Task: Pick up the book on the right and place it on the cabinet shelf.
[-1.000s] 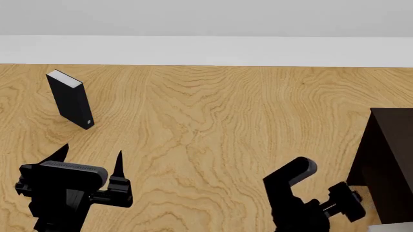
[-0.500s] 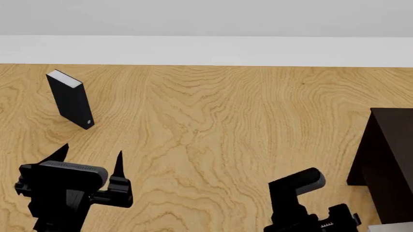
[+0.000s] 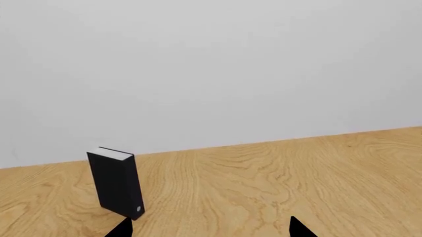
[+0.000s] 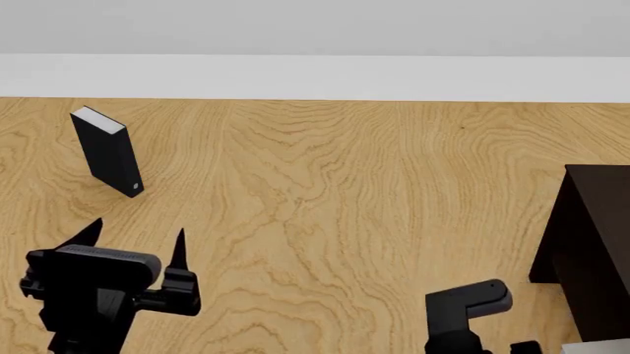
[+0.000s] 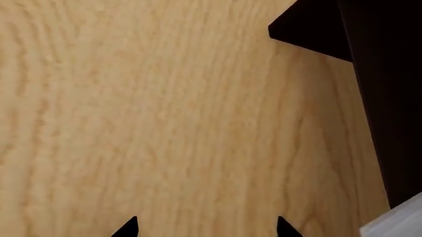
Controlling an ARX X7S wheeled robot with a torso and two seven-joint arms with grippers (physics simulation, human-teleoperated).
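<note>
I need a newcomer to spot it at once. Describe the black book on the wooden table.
Start from the wide wooden table that fills the head view, with the dark cabinet at its right edge. Look to the opposite, far-left side, beyond the open left hand. The black book stands upright there alone, its whitish page edges on top, the only book in view.

The dark, boxy cabinet stands at the table's right edge — no grey book visible.
</note>
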